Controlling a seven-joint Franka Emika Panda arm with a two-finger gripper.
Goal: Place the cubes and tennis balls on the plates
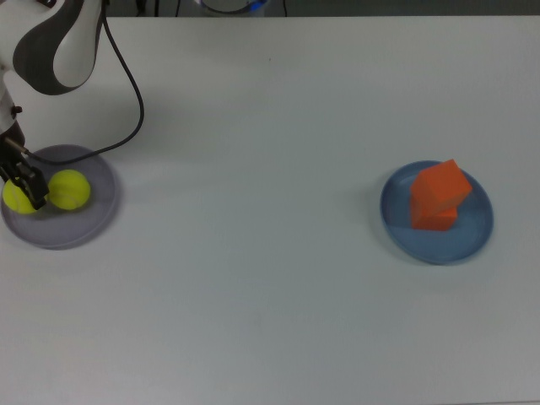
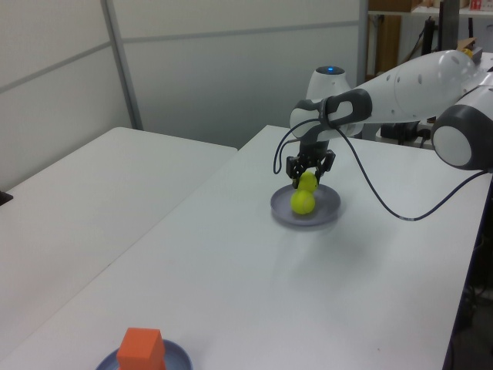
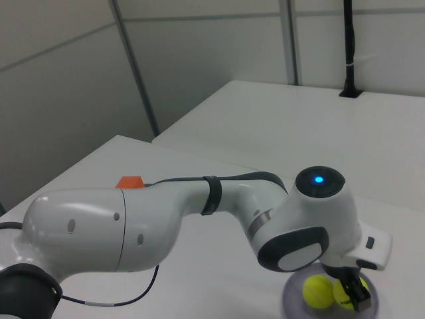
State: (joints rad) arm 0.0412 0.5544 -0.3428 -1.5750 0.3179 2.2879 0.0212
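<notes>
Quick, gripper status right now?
Gripper: shut on a tennis ball, over the purple plate.

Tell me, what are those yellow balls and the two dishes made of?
The yellow balls look felt-covered: a dull, fuzzy surface with no shine, like tennis balls. The purple dish and the blue dish are probably plastic: smooth, evenly coloured, with thin raised rims. The look alone cannot rule out glazed ceramic.
</notes>
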